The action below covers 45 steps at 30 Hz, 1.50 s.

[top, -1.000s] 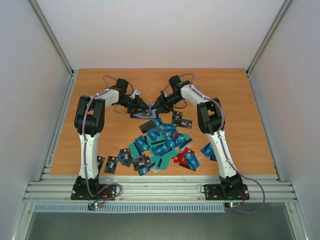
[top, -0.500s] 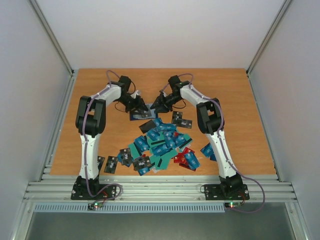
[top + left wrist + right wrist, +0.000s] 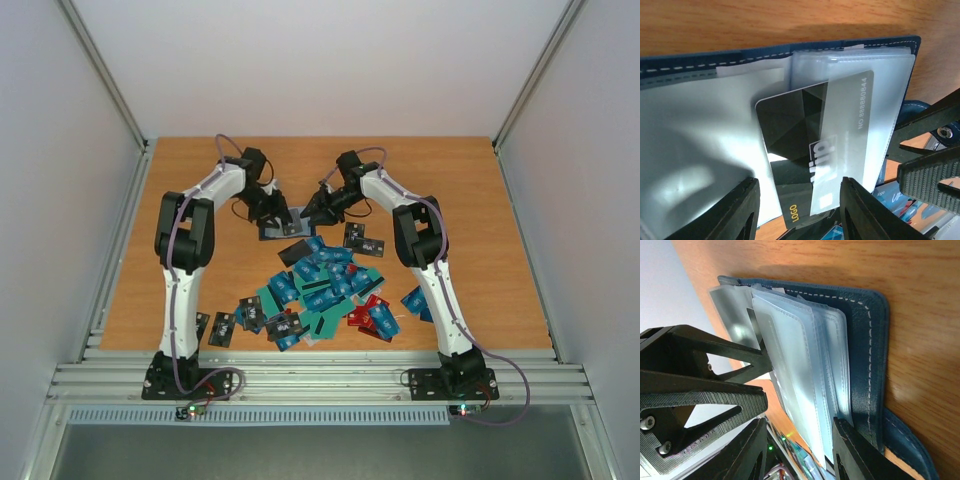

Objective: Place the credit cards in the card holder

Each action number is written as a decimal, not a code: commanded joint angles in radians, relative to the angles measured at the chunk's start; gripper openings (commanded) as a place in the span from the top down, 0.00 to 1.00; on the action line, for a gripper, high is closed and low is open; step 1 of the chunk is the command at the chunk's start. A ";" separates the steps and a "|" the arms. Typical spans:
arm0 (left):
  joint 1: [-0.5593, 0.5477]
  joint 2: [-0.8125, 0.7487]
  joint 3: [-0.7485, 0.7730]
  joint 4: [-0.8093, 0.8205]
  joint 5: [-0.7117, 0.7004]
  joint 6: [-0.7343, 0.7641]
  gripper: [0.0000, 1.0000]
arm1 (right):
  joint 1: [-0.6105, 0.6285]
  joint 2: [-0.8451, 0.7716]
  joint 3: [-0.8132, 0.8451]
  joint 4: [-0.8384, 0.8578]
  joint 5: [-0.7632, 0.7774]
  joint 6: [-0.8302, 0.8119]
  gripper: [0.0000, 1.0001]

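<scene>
Seating black card [image 3: 795,135] in card holder [image 3: 690,64]
With left pincer [image 3: 799,200] apart, right pincer [image 3: 799,440] grip unclear, nudge card squarely into sleeve [image 3: 882,100].

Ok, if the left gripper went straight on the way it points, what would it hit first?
Most likely the black card lying just ahead of the left gripper, half tucked into a clear sleeve of the open card holder. Depth is unclear; it might pass above it.

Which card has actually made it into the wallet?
The black VIP card, tucked partway under a clear sleeve of the card holder; the other cards lie loose.
</scene>
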 commanded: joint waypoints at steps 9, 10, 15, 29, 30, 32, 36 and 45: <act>-0.046 0.075 0.082 -0.016 -0.006 -0.023 0.58 | 0.002 0.054 0.000 0.020 0.057 0.010 0.62; -0.049 0.077 0.088 -0.017 -0.009 -0.022 0.58 | 0.002 0.054 0.001 0.020 0.055 0.011 0.62; -0.059 0.085 0.111 -0.022 -0.029 -0.003 0.60 | 0.002 0.055 0.001 0.020 0.054 0.008 0.62; -0.097 0.110 0.181 -0.036 -0.069 0.088 0.62 | 0.002 0.063 0.001 0.020 0.048 0.008 0.62; -0.101 0.112 0.188 -0.039 -0.073 0.094 0.62 | 0.002 0.063 0.002 0.020 0.047 0.008 0.62; -0.112 0.115 0.200 -0.042 -0.087 0.106 0.62 | 0.002 0.065 0.001 0.020 0.047 0.010 0.62; -0.131 0.119 0.216 -0.047 -0.118 0.136 0.62 | 0.002 0.067 0.002 0.019 0.047 0.008 0.62; -0.144 0.118 0.206 -0.021 -0.115 0.207 0.63 | 0.002 0.072 0.002 0.017 0.044 0.007 0.62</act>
